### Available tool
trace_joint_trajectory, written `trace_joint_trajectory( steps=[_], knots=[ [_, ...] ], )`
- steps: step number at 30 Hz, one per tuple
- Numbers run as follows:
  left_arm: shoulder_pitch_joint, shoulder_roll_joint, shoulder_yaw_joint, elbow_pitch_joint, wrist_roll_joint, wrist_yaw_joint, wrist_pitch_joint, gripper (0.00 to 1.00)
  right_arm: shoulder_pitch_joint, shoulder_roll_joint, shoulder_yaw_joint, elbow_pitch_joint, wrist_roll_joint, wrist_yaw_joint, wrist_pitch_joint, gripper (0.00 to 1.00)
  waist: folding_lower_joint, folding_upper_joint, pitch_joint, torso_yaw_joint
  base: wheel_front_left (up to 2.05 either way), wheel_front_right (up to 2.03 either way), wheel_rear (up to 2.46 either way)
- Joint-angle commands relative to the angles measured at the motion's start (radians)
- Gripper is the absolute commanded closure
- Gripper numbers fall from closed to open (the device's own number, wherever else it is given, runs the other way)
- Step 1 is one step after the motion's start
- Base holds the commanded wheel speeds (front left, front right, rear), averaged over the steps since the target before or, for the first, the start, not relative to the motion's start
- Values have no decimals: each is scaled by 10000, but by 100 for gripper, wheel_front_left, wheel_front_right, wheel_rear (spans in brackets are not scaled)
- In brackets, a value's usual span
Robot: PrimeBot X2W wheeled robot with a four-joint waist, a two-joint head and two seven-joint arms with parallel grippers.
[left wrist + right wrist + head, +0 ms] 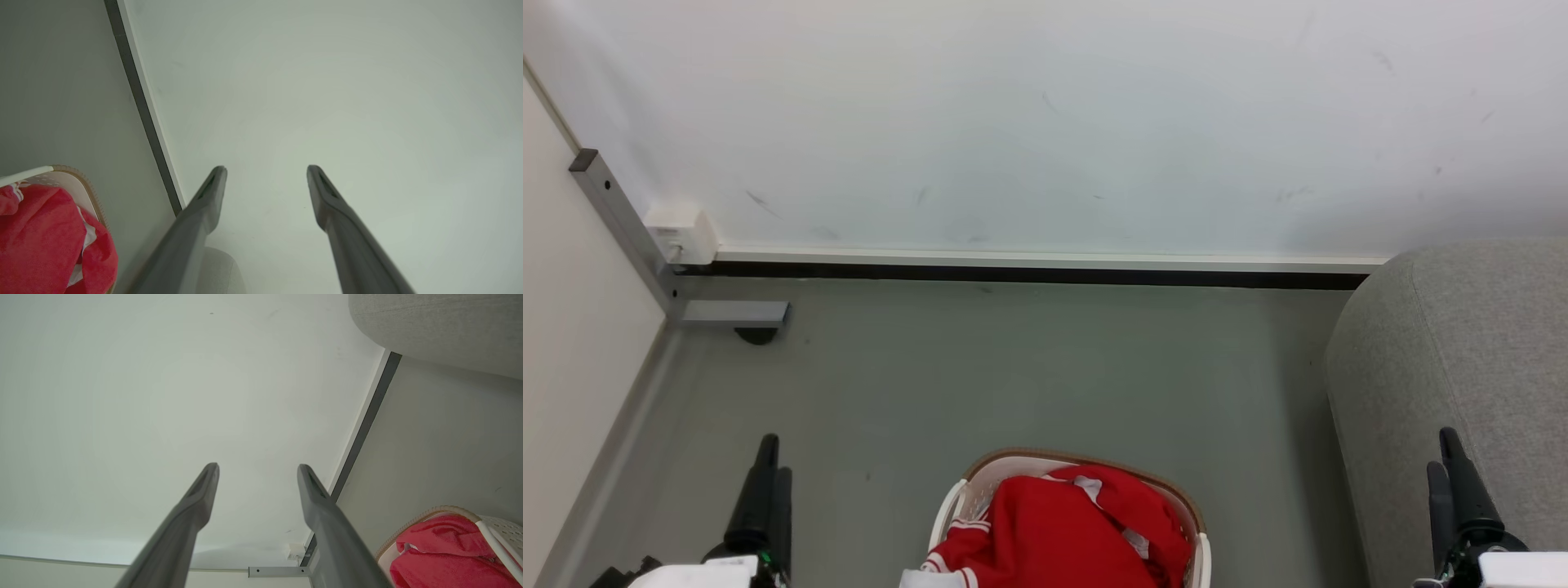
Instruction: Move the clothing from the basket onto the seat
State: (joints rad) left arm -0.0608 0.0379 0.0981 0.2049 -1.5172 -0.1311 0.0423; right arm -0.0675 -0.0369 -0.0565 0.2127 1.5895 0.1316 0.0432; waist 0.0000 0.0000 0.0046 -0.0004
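Red clothing (1054,531) lies heaped in the basket (1086,459) at the bottom middle of the head view. It fills the basket nearly to its brown rim, and a cuff with white stripes hangs over the near left edge. A small white label shows on the right of the heap. The basket stands on the grey floor (1013,367), and none of the red fabric is on the seat (1462,351).

The seat rises at the right of the head view, its rounded corner close to the wall (1045,122). It stands apart from the basket, with a strip of bare floor between them.

The left gripper (772,457) hangs at the lower left, over the floor and well to the left of the basket. In the left wrist view its two dark fingers are spread wide, with nothing between them (265,169). Behind them is mostly pale wall, and the clothing (41,237) and basket rim (81,179) sit off to the lower left.

The right gripper (1441,449) hangs at the lower right, in front of the seat's side; whether it touches the fabric I cannot tell. Its fingers also stand wide apart and empty in the right wrist view (257,467). There the clothing (441,555) and the perforated basket wall (502,531) lie at the lower right. The seat (441,326) crosses the upper right corner.

A dark baseboard (1013,273) runs along the foot of the wall. A small white box (678,233) sits by a grey metal post (621,220) in the left corner.
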Motion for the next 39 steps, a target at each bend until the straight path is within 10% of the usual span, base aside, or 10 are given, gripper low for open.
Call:
trace_joint_trajectory(
  steps=[1, 39],
  knots=[
    [-93, 67, 19, -318, 355, 20, -97, 0, -132, -115, 101, -277, -418, -1, -102, 0, 0, 0, -3, -10, 0, 0, 0],
    [386, 426, -1198, -1241, 8787, 1257, -1473, 0, -64, -137, 1089, -618, -8342, -6, -1474, 0, 0, 0, -40, -165, 0, 0, 0]
  ],
)
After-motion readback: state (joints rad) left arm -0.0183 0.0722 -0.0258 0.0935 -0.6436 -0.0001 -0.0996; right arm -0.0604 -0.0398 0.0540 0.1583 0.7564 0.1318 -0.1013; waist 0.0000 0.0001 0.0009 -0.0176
